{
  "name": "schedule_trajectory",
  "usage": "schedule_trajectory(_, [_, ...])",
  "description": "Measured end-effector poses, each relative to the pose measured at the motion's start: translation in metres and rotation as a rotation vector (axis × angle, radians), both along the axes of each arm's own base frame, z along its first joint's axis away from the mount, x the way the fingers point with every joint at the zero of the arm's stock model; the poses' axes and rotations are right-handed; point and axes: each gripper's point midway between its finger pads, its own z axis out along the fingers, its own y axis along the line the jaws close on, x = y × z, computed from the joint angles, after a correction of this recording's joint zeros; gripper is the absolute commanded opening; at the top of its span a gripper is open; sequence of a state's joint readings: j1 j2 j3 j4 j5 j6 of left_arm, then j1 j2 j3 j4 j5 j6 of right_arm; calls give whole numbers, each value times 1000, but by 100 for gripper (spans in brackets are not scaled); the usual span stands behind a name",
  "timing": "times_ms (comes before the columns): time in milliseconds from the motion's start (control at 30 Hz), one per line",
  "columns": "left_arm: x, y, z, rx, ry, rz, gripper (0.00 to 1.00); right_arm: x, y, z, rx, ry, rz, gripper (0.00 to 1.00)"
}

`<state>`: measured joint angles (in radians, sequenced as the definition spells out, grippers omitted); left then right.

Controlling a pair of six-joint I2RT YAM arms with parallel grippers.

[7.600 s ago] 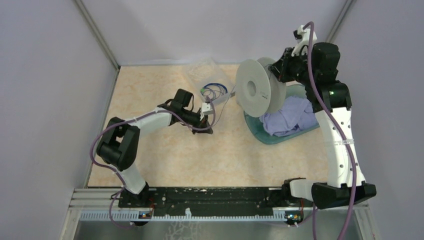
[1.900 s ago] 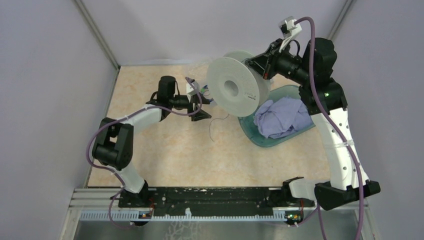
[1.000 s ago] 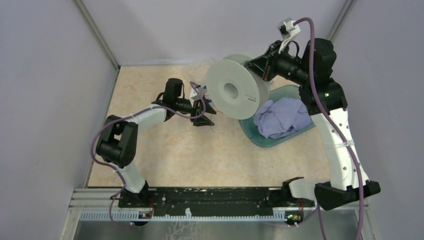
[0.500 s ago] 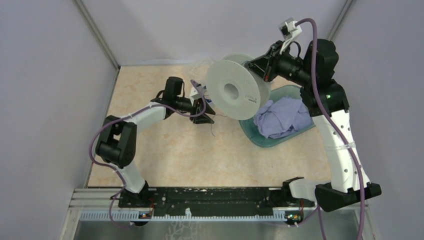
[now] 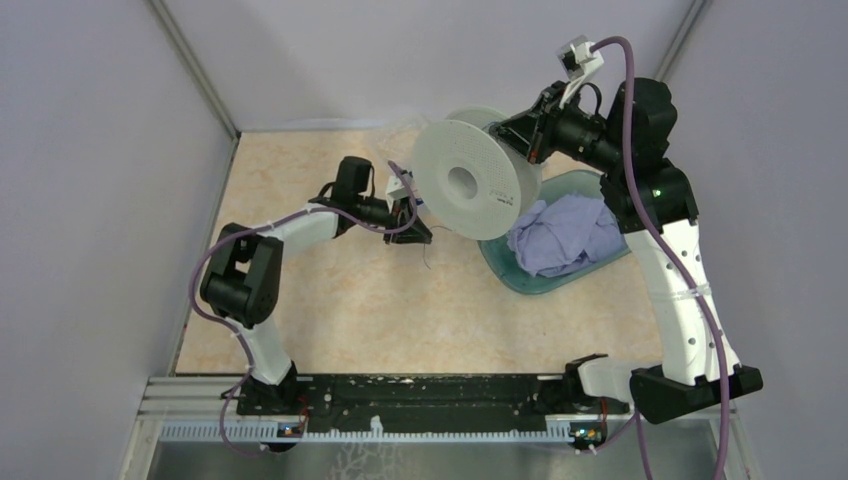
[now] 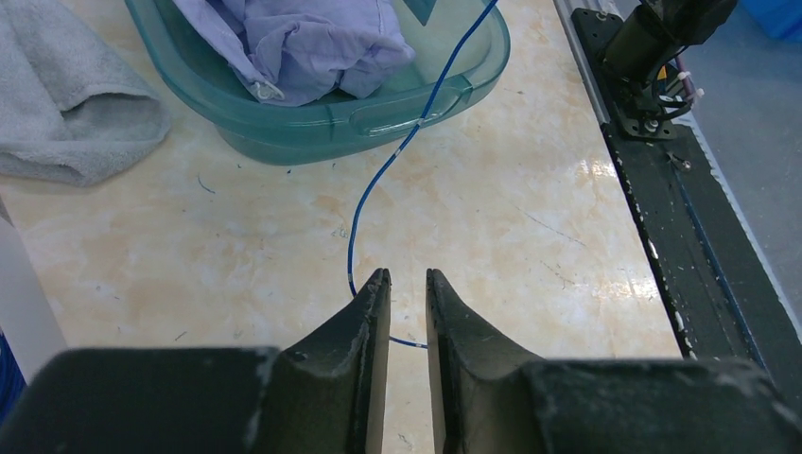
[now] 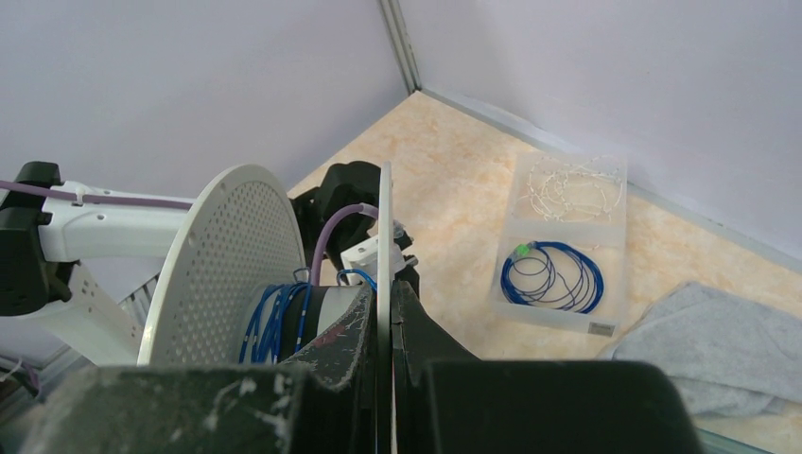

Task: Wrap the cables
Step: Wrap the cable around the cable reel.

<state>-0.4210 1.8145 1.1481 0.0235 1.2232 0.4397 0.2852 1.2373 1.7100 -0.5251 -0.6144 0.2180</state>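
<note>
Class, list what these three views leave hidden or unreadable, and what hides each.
- Left wrist: whether the wire runs between the fingers of the left tool or under them; the fingers cover that stretch.
- Top: the wire is too thin to trace; the spool hides its upper run.
- Right wrist: how much is wound on; the right tool covers part of the core.
- Top: the floor of the basin, under the cloth.

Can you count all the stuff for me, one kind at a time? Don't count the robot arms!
Cloths: 2 (lilac cloth, grey towel)
Green tub: 1
Spool: 1
Clear tray: 1
Wire coils in the tray: 2 (blue coil, whitish coil)
Loose blue cable in the air: 1
Total: 8
</note>
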Motion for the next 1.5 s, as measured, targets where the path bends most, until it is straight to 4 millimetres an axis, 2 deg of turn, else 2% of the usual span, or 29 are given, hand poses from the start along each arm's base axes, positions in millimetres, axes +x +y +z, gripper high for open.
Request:
schedule_trajectory(100, [0, 0, -1, 0, 1, 0, 17, 0, 0, 0, 0, 0, -2, 0])
schedule_trajectory(200, [0, 0, -2, 1, 2, 0, 2, 1, -1, 0, -1, 0, -10, 0])
schedule_trajectory(233, [0, 0, -3, 1, 1, -1, 1, 2, -1, 0, -1, 0, -14, 0])
schedule_trajectory(333, [-3, -1, -6, 5, 5, -5, 1, 6, -5, -1, -3, 3, -44, 0])
schedule_trajectory(500, [-15, -1, -23, 35, 28, -8, 1, 20, -19, -8, -19, 31, -162, 0])
schedule_trajectory(700, [-50, -12, -43, 91, 1, -57, 1, 45, -41, -20, -37, 70, -339, 0])
schedule_trajectory(867, [-72, -30, -36, 109, -90, -107, 1, 70, -49, -40, -64, 121, -425, 0])
schedule_trajectory(1000, [-69, -28, -30, 118, -145, -93, 24, 77, -50, -53, -86, 157, -438, 0])
schedule_trajectory(1233, [-44, -15, -26, 155, -168, 10, 61, 70, -39, -51, -74, 157, -368, 0])
schedule_trajectory(1367, [-23, -5, -23, 159, -156, 94, 72, 62, -31, -48, -61, 160, -309, 0])
schedule_trajectory(1500, [-3, 2, -14, 129, -164, 156, 78, 50, -25, -40, -46, 145, -257, 0])
